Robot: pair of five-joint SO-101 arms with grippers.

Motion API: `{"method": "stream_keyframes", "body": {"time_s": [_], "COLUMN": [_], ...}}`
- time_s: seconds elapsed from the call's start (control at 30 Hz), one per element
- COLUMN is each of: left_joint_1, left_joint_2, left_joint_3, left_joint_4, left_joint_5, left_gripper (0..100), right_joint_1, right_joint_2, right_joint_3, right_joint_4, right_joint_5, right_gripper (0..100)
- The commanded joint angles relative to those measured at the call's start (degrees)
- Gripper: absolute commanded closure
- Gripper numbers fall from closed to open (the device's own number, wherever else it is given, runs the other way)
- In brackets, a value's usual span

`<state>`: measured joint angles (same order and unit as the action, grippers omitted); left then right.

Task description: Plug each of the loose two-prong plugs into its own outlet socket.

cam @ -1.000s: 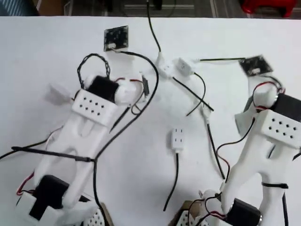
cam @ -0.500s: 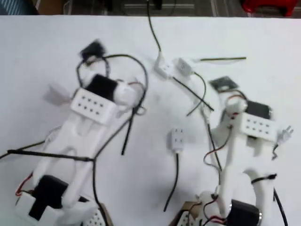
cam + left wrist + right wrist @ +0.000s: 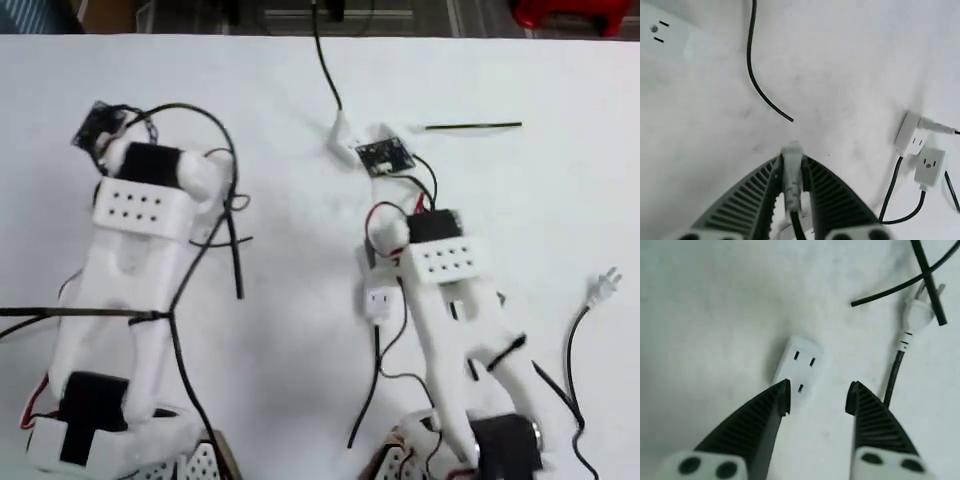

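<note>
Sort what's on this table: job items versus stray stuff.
Job:
- held plug, in the shut left gripper
- loose plug
- outlet socket under the open right gripper
- another outlet socket

Lying about:
- thin dark stick
- red object beyond the table's far edge

No print, number or sign can be read anywhere, whether on the outlet socket (image 3: 800, 371), the plug (image 3: 915, 317) or the white surface (image 3: 300, 80).

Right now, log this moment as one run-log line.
left claw: shut on plug | right claw: open by outlet socket | second plug: lying loose
</note>
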<state>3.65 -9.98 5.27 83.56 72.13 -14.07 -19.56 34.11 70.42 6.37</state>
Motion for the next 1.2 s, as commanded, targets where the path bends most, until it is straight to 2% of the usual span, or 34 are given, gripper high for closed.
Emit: {"method": "stream_keyframes", "body": {"time_s": [0.0,0.13,0.37,0.5,0.63,0.77,0.9,1.03,1.17], "left_joint_1": [-2.77,-3.91,-3.91,-3.82,-3.47,-3.47,-3.47,-3.47,-3.38], "left_joint_2": [-0.31,-0.31,-0.31,-0.40,-0.40,-0.40,-0.31,-0.31,-0.31], "left_joint_3": [-2.29,-2.29,-2.29,-1.14,-0.62,-0.53,-0.44,-0.44,-0.44], "left_joint_4": [0.18,0.18,0.18,-0.35,-0.44,-0.44,-0.44,-0.44,-0.44], "left_joint_5": [0.53,0.53,0.53,0.70,0.70,0.70,0.70,0.70,0.70], "left_gripper": [98,98,98,98,98,98,98,98,98], "right_joint_1": [-1.54,-3.47,-3.82,-4.00,-4.09,-4.26,-8.13,-13.85,-15.78], "right_joint_2": [8.66,18.86,28.53,28.79,29.14,31.08,37.14,46.11,55.87], "right_joint_3": [-0.44,-2.02,-6.59,-8.00,-13.36,-23.38,-34.37,-42.02,-49.05], "right_joint_4": [-6.11,-9.98,-10.07,-9.98,-10.07,-10.15,-9.89,-9.27,-8.57], "right_joint_5": [-2.73,-2.81,-2.90,-4.40,-12.66,-25.05,-38.42,-46.33,-53.45], "right_gripper": [80.8,80.8,82.4,98.6,91.8,94.3,94.7,94.3,85.3]}}
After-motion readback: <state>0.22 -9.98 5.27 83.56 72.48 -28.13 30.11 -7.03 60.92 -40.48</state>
